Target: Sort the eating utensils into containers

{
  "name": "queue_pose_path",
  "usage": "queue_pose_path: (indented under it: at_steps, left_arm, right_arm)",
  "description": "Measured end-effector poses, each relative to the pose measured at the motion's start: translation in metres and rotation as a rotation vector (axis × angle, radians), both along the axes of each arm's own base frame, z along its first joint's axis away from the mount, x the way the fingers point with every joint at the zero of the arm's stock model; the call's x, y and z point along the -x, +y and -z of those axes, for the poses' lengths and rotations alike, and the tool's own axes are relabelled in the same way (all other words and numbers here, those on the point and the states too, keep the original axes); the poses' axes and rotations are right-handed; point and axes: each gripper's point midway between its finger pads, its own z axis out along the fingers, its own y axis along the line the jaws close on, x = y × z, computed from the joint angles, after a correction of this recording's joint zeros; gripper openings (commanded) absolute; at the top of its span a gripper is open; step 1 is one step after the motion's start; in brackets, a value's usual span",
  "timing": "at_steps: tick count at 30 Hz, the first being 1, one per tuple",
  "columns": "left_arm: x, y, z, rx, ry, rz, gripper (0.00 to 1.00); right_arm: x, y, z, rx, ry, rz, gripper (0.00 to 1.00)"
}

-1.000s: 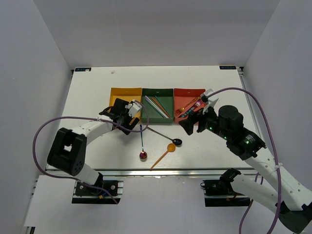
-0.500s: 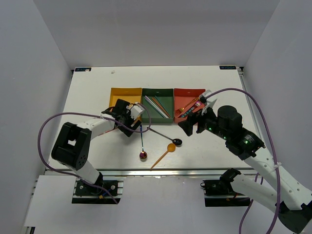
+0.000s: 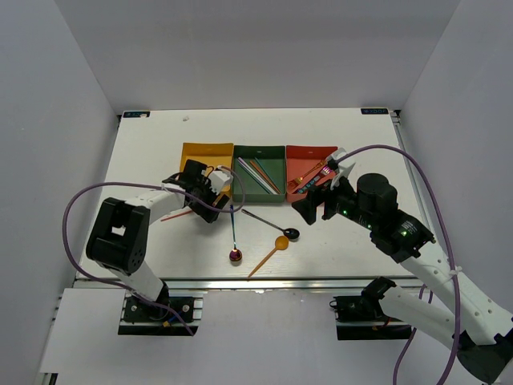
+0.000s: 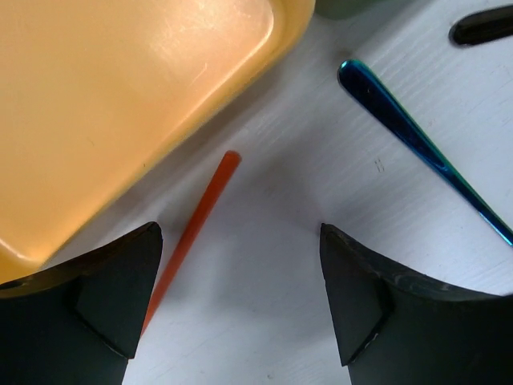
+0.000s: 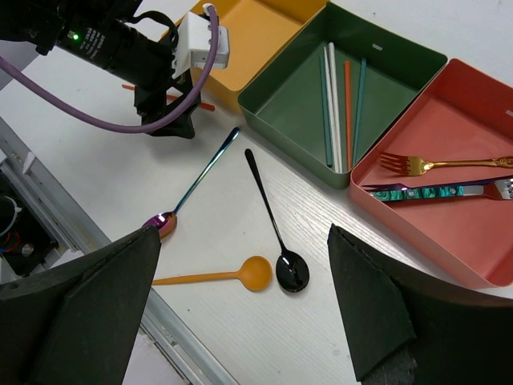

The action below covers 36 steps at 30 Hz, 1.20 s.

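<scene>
With our left claw (image 4: 238, 241) spread wide and empty above the orange chopstick (image 4: 196, 228) — which lies on the table (image 4: 280, 321) just beside the yellow-orange tray (image 4: 120, 96) — we should centre the stick between the fingers, then descend squarely before closing.

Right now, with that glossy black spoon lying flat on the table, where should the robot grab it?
Probably mid-handle of the glossy black spoon, coming straight down from above and pinching across the shaft. It lies flat, and that slim stretch is clear, while its bowl sits close to the orange spoon.
</scene>
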Motion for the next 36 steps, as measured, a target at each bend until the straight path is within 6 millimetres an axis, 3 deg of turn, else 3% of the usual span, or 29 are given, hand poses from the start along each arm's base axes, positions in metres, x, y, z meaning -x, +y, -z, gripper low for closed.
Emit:
queue_pose_path:
  at_steps: [8, 14, 28, 34, 36]
  left_arm:
    - [0.000, 0.002, -0.011, 0.002, -0.034, -0.001, 0.89]
    - [0.011, 0.003, 0.002, 0.004, 0.005, 0.002, 0.89]
    - [0.003, -0.009, 0.002, 0.045, 0.008, 0.013, 0.86]
    - [0.023, -0.015, 0.003, 0.037, 0.020, 0.012, 0.70]
    - [0.029, -0.017, 0.003, 0.037, 0.025, 0.010, 0.58]
  right_arm:
    - [0.003, 0.001, -0.002, -0.008, -0.002, -0.015, 0.89]
    - [0.007, 0.000, -0.008, -0.022, -0.016, -0.023, 0.89]
    - [0.010, -0.002, -0.014, -0.038, -0.034, -0.025, 0.89]
    - [0.010, -0.002, -0.014, -0.038, -0.035, -0.025, 0.89]
    - [0.010, -0.002, -0.014, -0.039, -0.034, -0.025, 0.89]
